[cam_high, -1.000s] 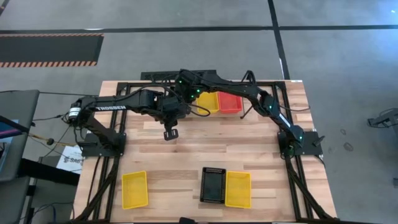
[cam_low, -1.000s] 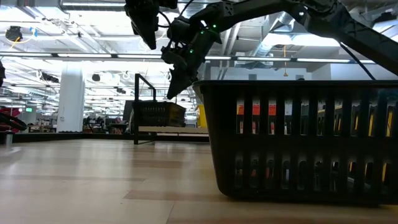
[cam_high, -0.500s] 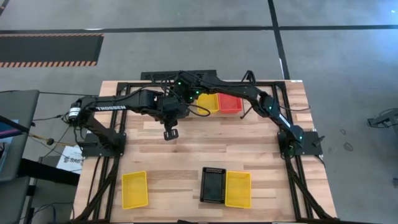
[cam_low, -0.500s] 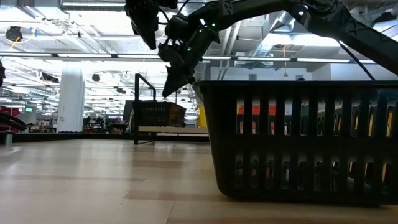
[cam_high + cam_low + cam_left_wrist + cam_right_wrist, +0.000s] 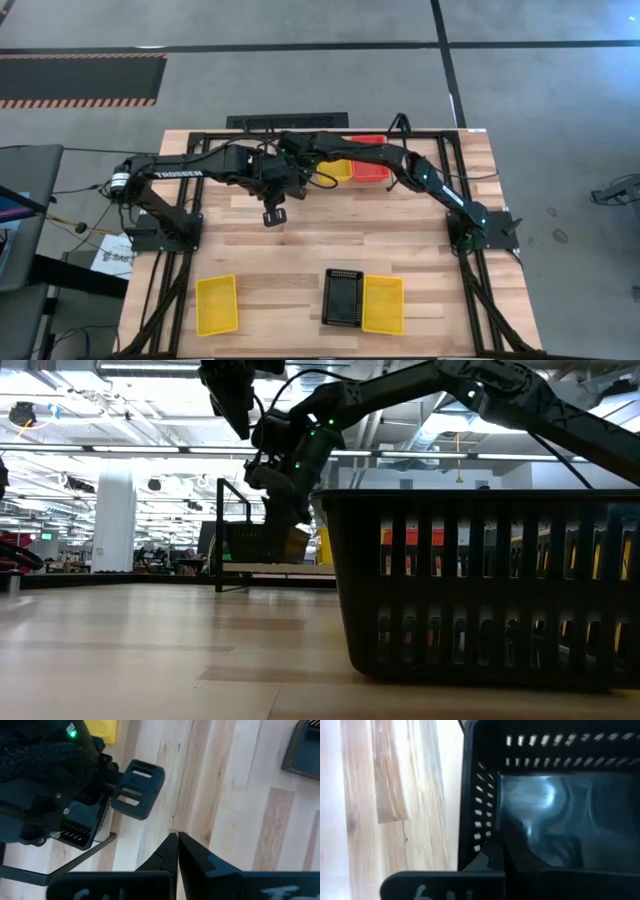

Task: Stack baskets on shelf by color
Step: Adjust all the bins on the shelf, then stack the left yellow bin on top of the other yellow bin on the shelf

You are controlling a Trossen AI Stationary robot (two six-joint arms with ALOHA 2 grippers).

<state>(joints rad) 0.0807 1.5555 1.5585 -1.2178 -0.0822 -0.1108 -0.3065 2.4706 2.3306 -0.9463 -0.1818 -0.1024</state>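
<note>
Both arms are looking black all over, made of long boxy links with round joints. The left arm [image 5: 180, 172] is wearing white letters along its side and a silver ring near its base. Small green lights are glowing on the right arm [image 5: 430, 180]. Thin black cables are looping beside the joints. Each claw is showing two flat, pointed black fingers [image 5: 167, 852].

Wooden plank worktop [image 5: 300, 250], light finish. Grey concrete floor [image 5: 300, 80] surrounds it; a dark mat [image 5: 80, 80] with orange-striped edging lies there. Low view: white column [image 5: 113, 520] and ceiling lights in hall behind.
</note>
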